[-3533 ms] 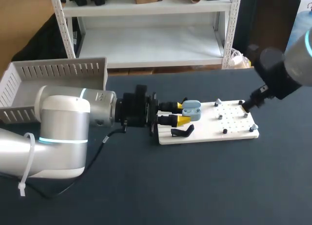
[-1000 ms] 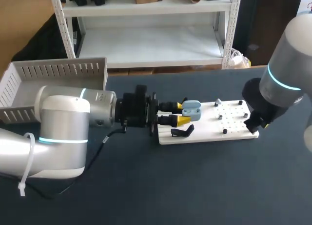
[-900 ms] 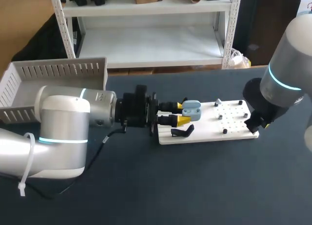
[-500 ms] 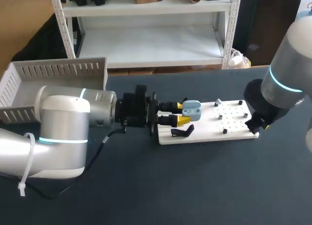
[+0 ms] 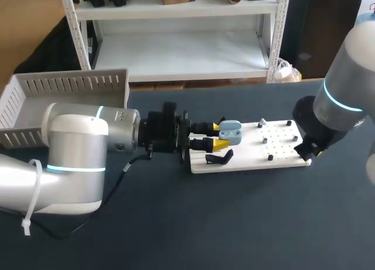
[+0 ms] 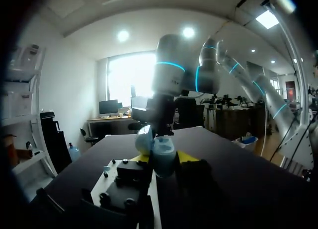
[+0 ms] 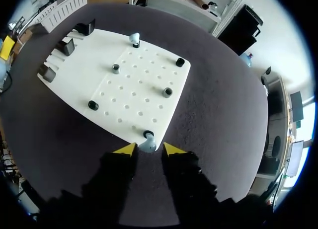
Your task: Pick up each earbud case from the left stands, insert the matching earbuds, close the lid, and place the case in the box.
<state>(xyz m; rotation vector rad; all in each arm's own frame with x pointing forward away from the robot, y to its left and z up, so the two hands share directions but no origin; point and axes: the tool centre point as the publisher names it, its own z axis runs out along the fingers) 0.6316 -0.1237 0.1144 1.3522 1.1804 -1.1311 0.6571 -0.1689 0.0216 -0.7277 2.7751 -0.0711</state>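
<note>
Here, the left gripper (image 5: 219, 136) is pinching the blue earbud case (image 5: 229, 131) from two sides, its arm lying level over the left end of the white board (image 5: 281, 151). The right gripper (image 7: 148, 149) is pointing down, fingers spread around an earbud (image 7: 147, 145) at the board's near right corner.

— Where's the pale-blue plastic earbud case (image 5: 230, 131)?
— In the left gripper (image 5: 218, 136), over the white perforated board (image 5: 282, 148).
— The small pale earbud (image 7: 147, 145)?
— Between the tips of the right gripper (image 7: 149, 149) (board's corner).
</note>
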